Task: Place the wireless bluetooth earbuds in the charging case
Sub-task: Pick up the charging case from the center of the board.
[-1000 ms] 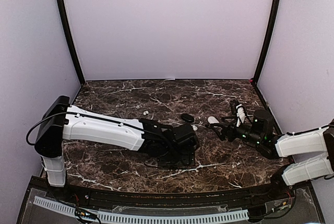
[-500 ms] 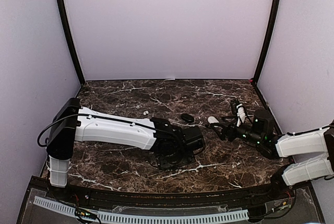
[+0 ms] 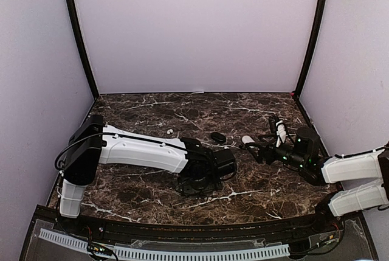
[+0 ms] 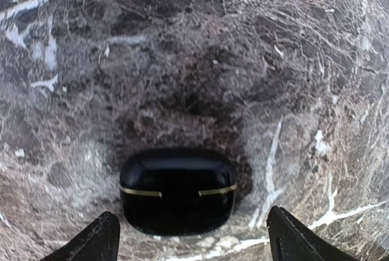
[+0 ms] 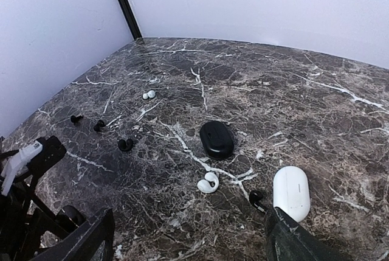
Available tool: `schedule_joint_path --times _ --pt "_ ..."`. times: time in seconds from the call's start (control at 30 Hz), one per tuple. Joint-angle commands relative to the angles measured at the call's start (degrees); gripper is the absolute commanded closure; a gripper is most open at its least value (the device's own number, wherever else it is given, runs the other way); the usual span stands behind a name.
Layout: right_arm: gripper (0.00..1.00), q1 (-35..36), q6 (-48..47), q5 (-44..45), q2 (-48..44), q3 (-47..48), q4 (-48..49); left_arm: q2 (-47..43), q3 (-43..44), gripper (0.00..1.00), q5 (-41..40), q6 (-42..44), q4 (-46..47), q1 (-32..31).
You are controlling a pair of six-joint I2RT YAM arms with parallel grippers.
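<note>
The dark marble worktop (image 3: 152,106) carries everything. The left arm (image 3: 143,151) stretches from the left edge toward the middle. The left gripper (image 4: 191,243) points straight down with its jaws spread wide and nothing held. Between its fingertips (image 4: 100,240) lies a black case with a gold seam (image 4: 177,191), lid shut and flat on the worktop. Both tips stand just beside it, apart from its sides.

The right arm (image 3: 346,167) comes in from the right edge. The right gripper (image 5: 188,246) sits high over the worktop, facing the far left corner, its jaws likewise wide apart and empty.

A white case (image 5: 291,192), shut, lies near one finger of the right gripper, and I cannot tell whether they touch. An oval black case (image 5: 217,139), also shut, lies to its left in the middle of the worktop.

The earbuds all lie loose on the worktop, outside the cases. A white earbud (image 5: 208,182) sits between the oval black case and the right gripper. A black earbud (image 5: 256,198) lies just beside the white case. A second black earbud (image 5: 125,144) lies well left of the oval black case. Two smaller black earbuds (image 5: 98,125) lie beyond it. A second white earbud lies farther off toward the corner.
</note>
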Motion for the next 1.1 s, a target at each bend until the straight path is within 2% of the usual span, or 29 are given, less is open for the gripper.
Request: schedule_joint_path --times 0.0,0.07,0.17,0.2,0.27,0.7,1.07 --pt "0.15 0.28 -0.36 0.07 -0.51 0.68 1.83 0.62 1.08 0.05 -14.72 5.00 -15.84 1.06" --pt "0.15 0.29 -0.45 0.10 -0.52 0.66 1.85 0.61 1.02 0.07 -15.03 5.93 -15.41 1.41" --pt "0.15 0.29 -0.51 0.24 -0.45 0.68 1.84 0.70 0.87 0.15 -15.45 6.57 -15.32 1.75" --pt "0.16 0.30 -0.57 0.34 -0.36 0.68 1.80 0.75 0.54 0.25 -15.49 6.90 -15.31 1.80" --pt "0.15 0.28 -0.62 0.36 -0.29 0.78 1.79 0.78 0.43 0.29 -15.23 6.92 -15.34 1.89" --pt "0.15 0.29 -0.63 0.41 -0.35 0.77 1.72 3.41 1.06 0.31 -14.60 8.68 -16.58 1.98" --pt "0.15 0.28 -0.64 0.37 -0.61 0.77 1.57 3.47 1.50 0.22 -14.21 11.32 -16.59 2.00"
